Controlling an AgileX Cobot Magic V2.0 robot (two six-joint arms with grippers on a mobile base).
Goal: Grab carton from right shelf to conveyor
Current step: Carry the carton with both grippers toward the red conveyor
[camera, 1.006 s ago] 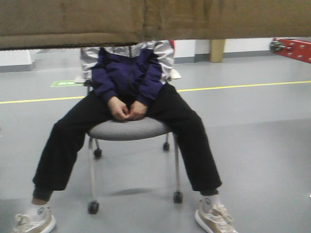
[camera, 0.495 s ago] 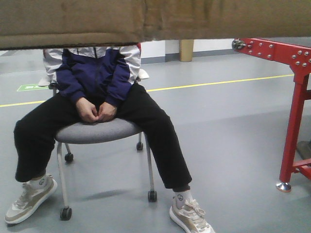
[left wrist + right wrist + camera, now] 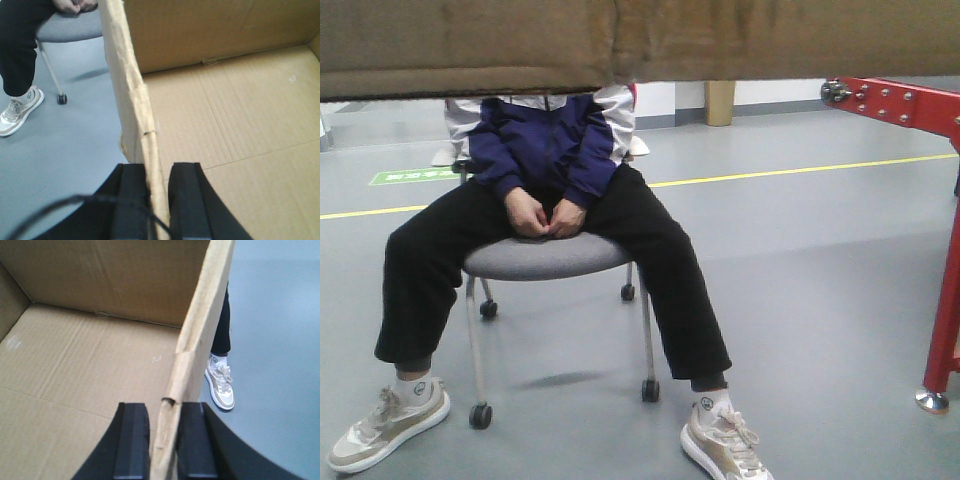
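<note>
Carton is up in the air across the top of the front view. It's empty and open-topped, so probably light, but those thin corrugated walls will flex. Conveyor frame pokes in at the right, well apart, and a person sits on a chair ahead. Left gripper pinches the left wall's top edge and right gripper pinches the right wall — one finger inside, one outside. Opposite rims seem the sane hold; squeeze harder and the edge crumples.

left gripper: jaws clamped astride carton wall; right gripper: jaws clamped astride opposite wall
</note>
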